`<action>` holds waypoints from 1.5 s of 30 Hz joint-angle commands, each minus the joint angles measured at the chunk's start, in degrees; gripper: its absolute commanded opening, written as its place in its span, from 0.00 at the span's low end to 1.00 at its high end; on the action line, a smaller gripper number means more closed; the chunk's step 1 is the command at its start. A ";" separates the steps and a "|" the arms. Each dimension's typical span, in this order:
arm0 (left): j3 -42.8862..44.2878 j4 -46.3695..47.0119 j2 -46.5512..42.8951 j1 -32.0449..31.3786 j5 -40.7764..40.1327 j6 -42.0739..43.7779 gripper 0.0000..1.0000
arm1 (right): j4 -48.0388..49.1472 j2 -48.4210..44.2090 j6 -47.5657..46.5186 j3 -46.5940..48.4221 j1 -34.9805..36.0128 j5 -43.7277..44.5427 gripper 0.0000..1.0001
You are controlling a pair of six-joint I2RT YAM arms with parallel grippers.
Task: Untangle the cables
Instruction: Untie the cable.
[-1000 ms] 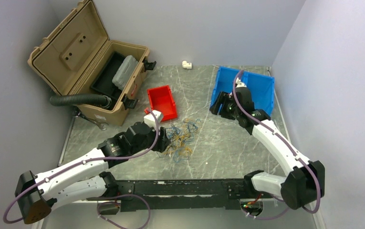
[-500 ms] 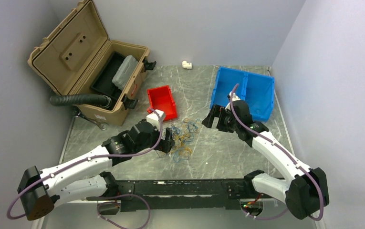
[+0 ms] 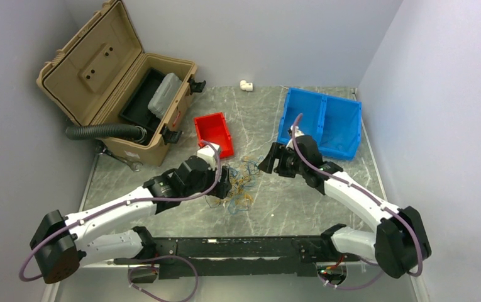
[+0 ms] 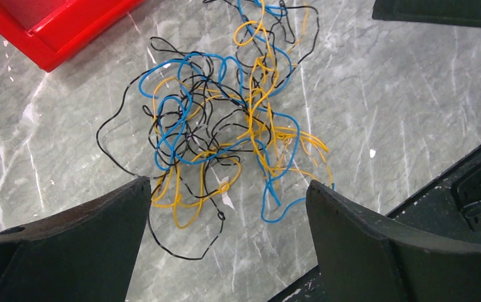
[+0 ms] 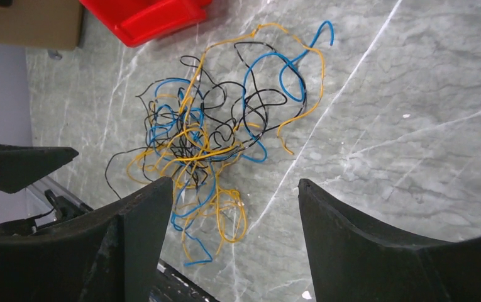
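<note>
**benchrat:** Left pincer (image 4: 225, 195) is spread wide with nothing in it. The cables (image 4: 225, 126) just lie on the table (image 4: 414, 94) under it. The near end of the heap sits between the two fingers (image 4: 68, 245) and the rest runs out past the tips.

**wirenut:** And the right pincer (image 5: 232, 189)?

**benchrat:** Same deal, fingers well apart, empty. It hangs over the opposite side of the heap. Most of the heap sits ahead of its tips, with only a few yellow and blue loops reaching in between the fingers.

**wirenut:** What's the heap look like?

**benchrat:** One loose knot of hair-thin wire. Blue, orange-yellow and black loops are all threaded through each other, densest in the middle. Single loops stray out at the edges, like a long black one on the left pincer's left side. The red bin (image 4: 55, 25) is ahead-left of that pincer, just past the heap.
</note>
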 commanded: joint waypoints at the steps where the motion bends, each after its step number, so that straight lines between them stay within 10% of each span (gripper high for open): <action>1: 3.34 2.45 2.75 1.36 0.54 0.54 0.94 | 4.35 3.70 1.42 1.72 1.76 1.46 0.72; 17: 9.05 2.96 9.79 2.95 3.26 1.51 0.88 | 15.36 17.28 7.27 2.09 6.02 2.74 0.54; 25: 8.95 2.44 8.34 3.04 3.07 1.78 0.87 | 11.65 13.24 4.70 4.77 8.06 6.55 0.00; 45: -0.31 17.47 -12.57 3.04 12.15 5.42 0.88 | 1.85 -6.91 -3.52 17.83 14.49 5.61 0.00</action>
